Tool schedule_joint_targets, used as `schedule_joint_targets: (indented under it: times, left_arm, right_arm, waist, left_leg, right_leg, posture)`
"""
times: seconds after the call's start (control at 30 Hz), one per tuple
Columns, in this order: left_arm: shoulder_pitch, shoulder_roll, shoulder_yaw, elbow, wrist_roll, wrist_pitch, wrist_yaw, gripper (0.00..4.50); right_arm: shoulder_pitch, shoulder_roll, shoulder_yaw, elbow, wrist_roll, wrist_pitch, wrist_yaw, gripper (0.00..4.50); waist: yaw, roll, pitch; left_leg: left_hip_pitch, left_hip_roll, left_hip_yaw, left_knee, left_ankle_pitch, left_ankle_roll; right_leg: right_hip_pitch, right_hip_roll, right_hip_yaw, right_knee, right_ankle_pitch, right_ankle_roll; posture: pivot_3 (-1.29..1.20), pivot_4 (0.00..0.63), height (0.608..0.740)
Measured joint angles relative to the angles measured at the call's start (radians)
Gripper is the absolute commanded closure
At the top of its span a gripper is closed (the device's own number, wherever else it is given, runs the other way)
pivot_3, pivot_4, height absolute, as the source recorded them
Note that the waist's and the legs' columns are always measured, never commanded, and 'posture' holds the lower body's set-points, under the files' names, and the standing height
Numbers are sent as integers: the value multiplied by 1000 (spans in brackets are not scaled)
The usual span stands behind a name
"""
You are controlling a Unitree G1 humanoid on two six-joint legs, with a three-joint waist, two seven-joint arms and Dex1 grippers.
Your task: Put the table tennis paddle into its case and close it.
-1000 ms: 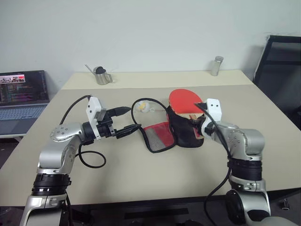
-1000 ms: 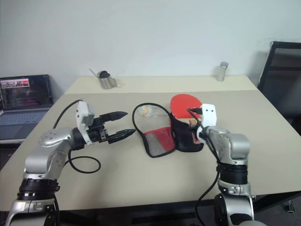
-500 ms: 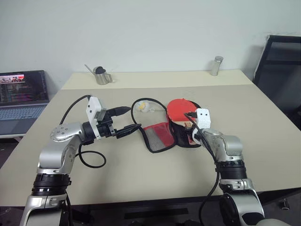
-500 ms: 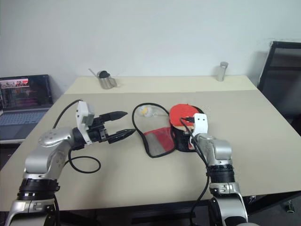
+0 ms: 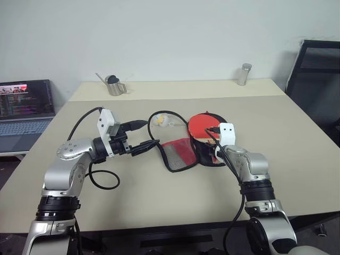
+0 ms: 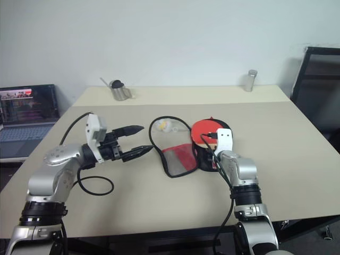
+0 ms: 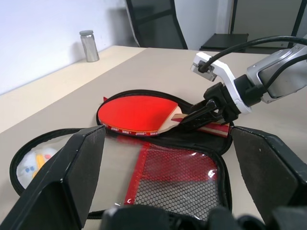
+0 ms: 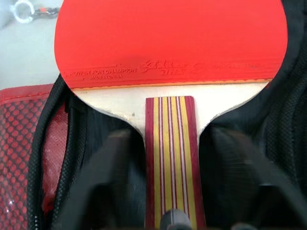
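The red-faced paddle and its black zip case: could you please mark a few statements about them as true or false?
1. The flat paddle with the round red rubber face lies on the open black fabric case. True.
2. The case is zipped shut. False: its red mesh-pocket flap is folded open on the beige table.
3. The right gripper has its jaws apart on either side of the striped wooden handle. True.
4. The left gripper is shut on the case's flap. False: its jaws are open and hold nothing, above the table beside the case.
5. A metal cylinder stands at the table's far edge. True.
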Motion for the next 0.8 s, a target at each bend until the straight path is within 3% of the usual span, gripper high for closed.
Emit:
schedule_joint_targets:
  times: [0.07, 0.23, 0.53, 0.67, 0.8]
  left_arm:
    - [0, 0, 0, -1, 0, 0, 5, 0]
    - [3, -2, -1, -3, 2, -3, 11, 0]
    - [22, 3, -8, 52, 77, -68, 40, 0]
    - [17, 6, -20, 164, 127, -115, 40, 0]
    - [-18, 3, -38, 252, 162, -161, 31, 0]
  right_arm:
    - [-1, 0, 2, 0, -6, -1, -1, 12]
    - [1, -7, 38, -33, -24, 4, 9, 12]
    - [43, -81, 83, -358, 78, 142, 180, 12]
    - [52, -283, 105, -559, 178, 172, 370, 12]
    - [71, -388, 96, -630, 265, 125, 528, 12]
  waist:
    - [0, 0, 0]
    - [0, 0, 0]
    - [1, 0, 0]
    - [5, 0, 0]
    - [4, -1, 0]
  left_leg:
    - [0, 0, 0, 0, 0, 0]
    - [0, 0, 0, 0, 0, 0]
    - [0, 0, -1, -1, 0, 0]
    - [0, 0, -1, -1, 0, 0]
    - [0, 0, -1, -1, -1, 1]
  right_leg:
    - [0, 0, 0, 0, 0, 0]
    - [0, 0, 0, 0, 0, 0]
    - [0, 0, 0, 0, 0, 0]
    - [0, 0, -1, -2, 0, 0]
    - [0, 0, -2, -2, 0, 0]
  posture:
    - [0, 150, 740]
    - [0, 150, 740]
    - [0, 150, 740]
    - [0, 150, 740]
    - [0, 150, 740]
